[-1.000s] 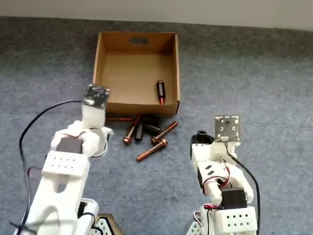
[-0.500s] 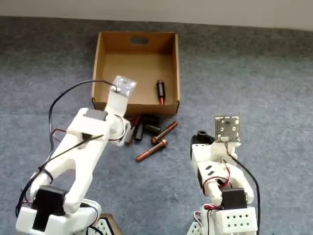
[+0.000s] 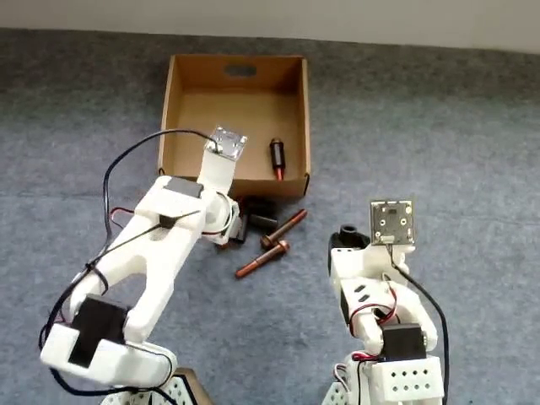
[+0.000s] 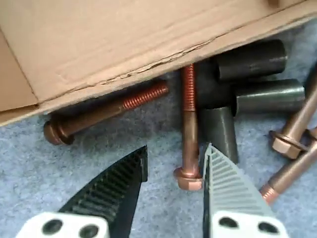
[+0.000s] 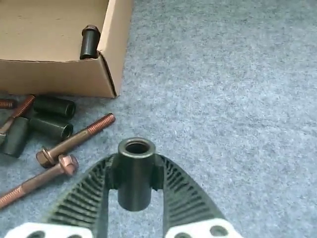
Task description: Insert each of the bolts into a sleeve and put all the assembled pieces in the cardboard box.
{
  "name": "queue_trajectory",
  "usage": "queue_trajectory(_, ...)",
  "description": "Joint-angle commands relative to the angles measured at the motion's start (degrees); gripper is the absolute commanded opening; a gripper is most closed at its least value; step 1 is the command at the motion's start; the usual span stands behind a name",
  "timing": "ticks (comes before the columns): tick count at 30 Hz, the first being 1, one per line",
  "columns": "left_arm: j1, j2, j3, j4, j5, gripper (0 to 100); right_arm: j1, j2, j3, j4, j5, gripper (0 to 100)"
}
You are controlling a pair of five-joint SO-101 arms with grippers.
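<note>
The left pincer (image 4: 176, 151) gapes around a copper-coloured bolt (image 4: 188, 124) by the brown cardboard box (image 4: 99, 39); the right pincer (image 5: 134, 166) clamps a dark cylindrical sleeve (image 5: 134, 186), seemingly upright.

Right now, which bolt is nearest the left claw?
The bolt whose head lies between the fingers of the open left claw, shank toward the cardboard box; others lie outside.

Left claw (image 4: 176, 148) now over bolts (image 4: 188, 119).

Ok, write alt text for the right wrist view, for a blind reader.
The right gripper grips a dark sleeve, open end toward the camera, above grey carpet. Beyond it, loose bolts and sleeves lie beside a cardboard box.
</note>
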Motion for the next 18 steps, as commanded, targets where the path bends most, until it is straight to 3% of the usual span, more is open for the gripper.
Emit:
queue_trajectory(1,0.48,2.33,-2.95,0.70,0.18,20,-0.31,-0.48,-0.48,-1.10,-0.35,0.5)
queue_trajectory(7,0.13,3.56,-2.95,0.70,0.18,19,-0.31,-0.48,-0.48,-1.10,-0.35,0.5)
queue_trajectory(14,0.13,4.00,-2.86,0.70,0.09,2,-0.31,-0.48,-0.48,-1.10,-0.35,0.5)
queue_trajectory(18,0.13,3.56,-2.77,0.79,0.09,1,-0.31,-0.48,-0.48,-1.10,-0.35,0.5)
